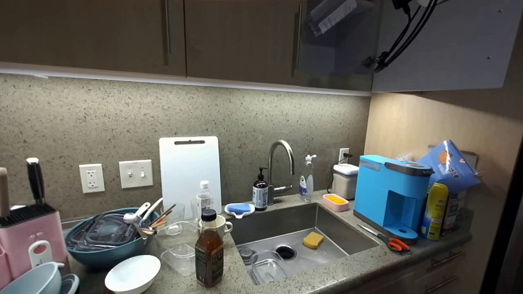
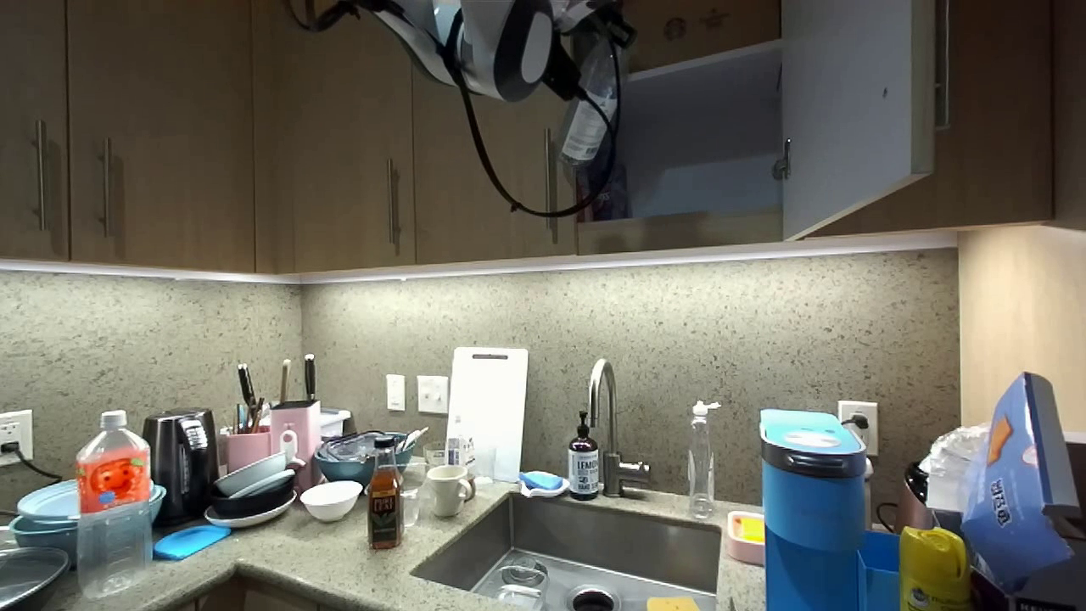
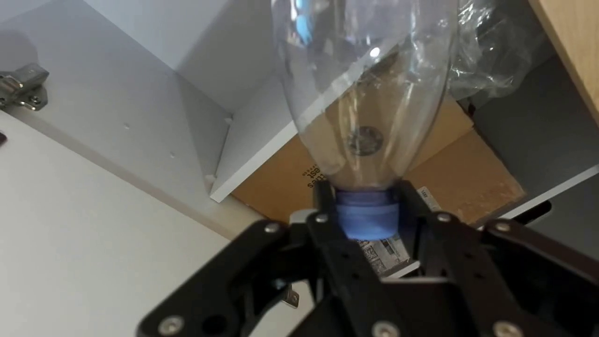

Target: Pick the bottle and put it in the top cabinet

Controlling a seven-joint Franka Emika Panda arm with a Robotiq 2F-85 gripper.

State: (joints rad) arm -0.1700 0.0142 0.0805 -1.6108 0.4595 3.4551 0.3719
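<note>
The bottle [image 3: 365, 93] is clear plastic with a pale violet-blue cap in the wrist view. My gripper [image 3: 367, 201] is shut on it around the neck and cap. In an exterior view the bottle [image 2: 587, 123] hangs tilted, base down, across the left part of the opening of the top cabinet [image 2: 857, 110]. Its white label and base also show at the top of an exterior view [image 1: 333, 16]. The top cabinet's pale grey door [image 1: 445, 53] stands open. How deep the bottle is inside the cabinet I cannot tell. My gripper [image 2: 612, 30] is partly hidden in that view.
A cardboard box [image 3: 276, 182] stands on a shelf inside the cabinet, with a crumpled clear bag [image 3: 491, 56] near it. A dark box [image 2: 607, 195] is low in the opening. Arm cables [image 1: 408, 32] hang near the door. Another clear bottle [image 1: 204, 200] stands on the counter below.
</note>
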